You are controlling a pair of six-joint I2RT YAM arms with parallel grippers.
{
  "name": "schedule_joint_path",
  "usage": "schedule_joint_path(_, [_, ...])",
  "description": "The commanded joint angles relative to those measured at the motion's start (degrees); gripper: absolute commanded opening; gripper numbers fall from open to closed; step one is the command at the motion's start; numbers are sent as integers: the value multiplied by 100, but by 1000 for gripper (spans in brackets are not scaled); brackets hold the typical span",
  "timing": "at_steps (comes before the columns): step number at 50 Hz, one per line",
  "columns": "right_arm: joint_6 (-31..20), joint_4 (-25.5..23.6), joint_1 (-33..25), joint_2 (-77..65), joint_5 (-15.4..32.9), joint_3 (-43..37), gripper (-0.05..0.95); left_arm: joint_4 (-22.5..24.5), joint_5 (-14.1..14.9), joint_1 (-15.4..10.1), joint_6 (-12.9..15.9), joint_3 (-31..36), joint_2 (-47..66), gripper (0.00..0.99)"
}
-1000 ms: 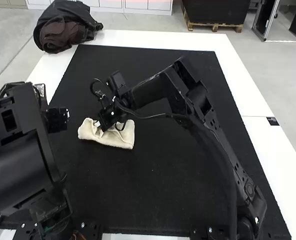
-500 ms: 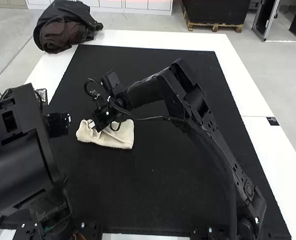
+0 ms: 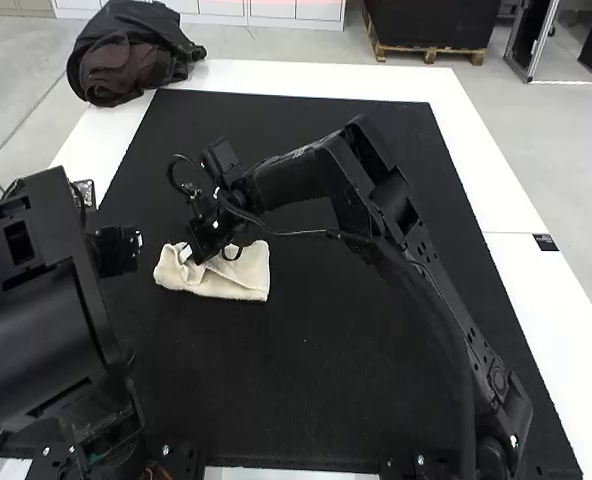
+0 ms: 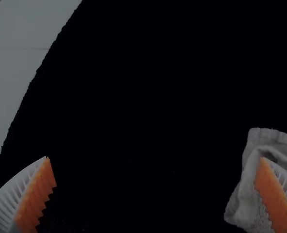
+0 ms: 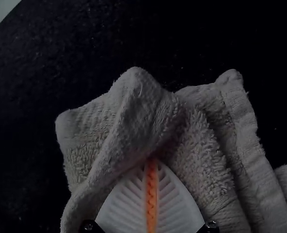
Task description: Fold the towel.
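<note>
OK, towel: cream terry towel (image 3: 241, 280) lies on the black mat (image 3: 306, 380), L half of tbl., in a compact bundle longer side to side; R end flatter, L end bunched w/ raised folds.
L gripper: L gripper (image 3: 126, 246) hangs near the towel's L end. In its wrist view its fingers (image 4: 22, 199) are spread wide, orange pads (image 4: 36, 194) well apart; one finger overlaps the towel's edge in that view, contact can't tell.
R gripper: R gripper (image 3: 191, 253) is at the towel's bunched L end. In its wrist view the pads (image 5: 151, 194) are pressed together, tips tucked against a raised fold; can't tell if any cloth is caught btwn.
Folds: a thick ridge (image 5: 134, 107) peaks just past the R tips; a hemmed band (image 5: 245, 131) runs alongside.
Arms: L arm (image 3: 41, 300) stands at L; R arm (image 3: 376, 195) reaches across mid-tbl.
Surroundings: white tabletop (image 3: 496, 210) borders the mat; dark bundle (image 3: 126, 60) at far L corner.
</note>
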Motion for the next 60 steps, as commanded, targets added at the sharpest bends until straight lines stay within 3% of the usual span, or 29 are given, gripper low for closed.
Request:
schedule_joint_path(1, [131,-94,-25,-527,-153,220,-20,-32,99,3,-73,194,-135,966])
schedule_joint_path(13, [421,-261,-43,-676,-303,317,-20,-243,99,3,-82,168,-390,966])
schedule_joint_path(22, [395,-788,-131,-703,-320,712,-16,-419,99,3,-90,176,-583,966])
schedule_joint_path(28, [413,-1122,-315,-720,-329,1081,159,-454,90,3,-99,194,-706,966])
schedule_joint_path(34, [184,-1702,-570,-720,-329,1661,480,-427,90,3,-99,299,-812,966])
schedule_joint_path(40, [-53,-2291,-843,-817,-338,2285,911,-524,90,3,-117,765,-829,966])
schedule_joint_path(49, [-132,-2898,-1291,-896,-373,3516,920,-726,81,-216,-468,1714,-829,966])
schedule_joint_path(60, [-36,-3970,-1616,-791,-443,5274,918,-1078,-183,-937,-758,2532,-829,966])
